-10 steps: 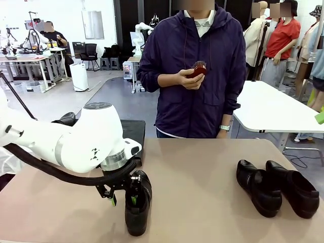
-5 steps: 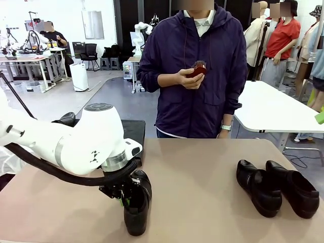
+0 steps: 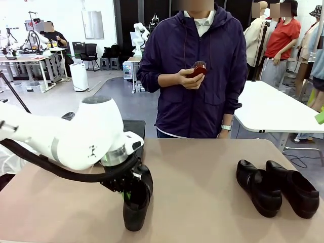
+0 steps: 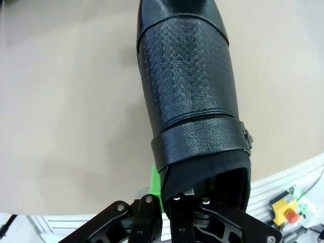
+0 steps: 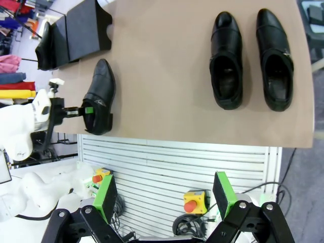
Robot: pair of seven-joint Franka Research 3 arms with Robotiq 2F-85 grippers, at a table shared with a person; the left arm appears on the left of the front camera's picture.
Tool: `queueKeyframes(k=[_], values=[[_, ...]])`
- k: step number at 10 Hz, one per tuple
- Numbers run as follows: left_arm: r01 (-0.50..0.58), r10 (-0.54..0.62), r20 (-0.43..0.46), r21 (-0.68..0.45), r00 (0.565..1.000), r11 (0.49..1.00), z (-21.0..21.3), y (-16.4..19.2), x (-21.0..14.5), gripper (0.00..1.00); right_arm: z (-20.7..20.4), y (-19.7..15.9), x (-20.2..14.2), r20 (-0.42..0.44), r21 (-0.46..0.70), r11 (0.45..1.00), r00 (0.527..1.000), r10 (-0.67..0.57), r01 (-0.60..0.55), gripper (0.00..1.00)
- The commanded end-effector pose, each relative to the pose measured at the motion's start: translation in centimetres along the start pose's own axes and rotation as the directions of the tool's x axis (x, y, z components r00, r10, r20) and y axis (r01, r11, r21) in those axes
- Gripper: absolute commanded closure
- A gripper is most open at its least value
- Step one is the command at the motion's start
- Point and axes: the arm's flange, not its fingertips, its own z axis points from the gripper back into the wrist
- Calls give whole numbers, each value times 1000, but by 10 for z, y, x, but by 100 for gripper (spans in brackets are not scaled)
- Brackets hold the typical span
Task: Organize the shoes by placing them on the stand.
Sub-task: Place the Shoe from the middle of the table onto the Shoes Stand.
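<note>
Clamping one finger inside and one outside the heel opening, the left gripper (image 3: pixel 129 191) grips a black shoe (image 3: pixel 135 206) near the robot-side edge of the table (image 3: pixel 202 172), with its toe pointing toward the black stand (image 3: pixel 133 130) at the far edge. The right gripper (image 5: pixel 164 196) hangs empty with its jaws wide apart, just short of the table's near edge. Two more shoes (image 3: pixel 258 188) sit side by side on the table's right.

Your surroundings: one onlooker, plain furniture.
You face a person (image 3: pixel 195 76) in a dark purple jacket at the far edge of the tan table (image 3: pixel 202 172), a small red object (image 3: pixel 199 69) held at chest height; a white table (image 3: pixel 268 109) stands behind, and a yellow box with a red button (image 5: pixel 193 201) sits against the white slatted panel (image 5: pixel 177 167).
</note>
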Motion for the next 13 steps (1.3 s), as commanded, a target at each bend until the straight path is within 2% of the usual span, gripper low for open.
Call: queueKeyframes(k=[1,2,4,5,7,8,10,11,12,13], values=[[170,-169,27,-63,985,983,67,16,-11,100,3,1,2,-4,19,1000,1000,14,-14,0],[280,-280,8,-98,960,955,94,23,-15,100,3,1,2,-4,19,1000,1000,14,-14,0],[429,-427,48,-98,903,898,143,55,-11,100,3,1,2,-4,19,1000,1000,14,-14,0],[362,-355,103,-60,929,930,160,80,-3,100,3,1,2,-4,19,1000,1000,14,-14,0],[285,-284,160,16,945,958,173,132,-1,100,3,1,2,-4,19,1000,1000,14,-14,0],[189,-196,201,53,960,981,179,174,-5,100,3,1,2,-4,19,1000,1000,14,-14,0],[2,5,278,-24,960,1000,184,249,-6,100,3,1,2,-4,19,1000,1000,14,-14,0],[-64,77,316,-51,945,997,178,272,1,100,3,1,2,-4,19,1000,1000,14,-14,0],[-88,113,316,-92,942,992,165,287,12,100,3,1,2,-4,19,1000,1000,14,-14,0],[-48,84,317,-121,945,991,157,284,16,100,3,1,2,-4,19,1000,1000,14,-14,0]])
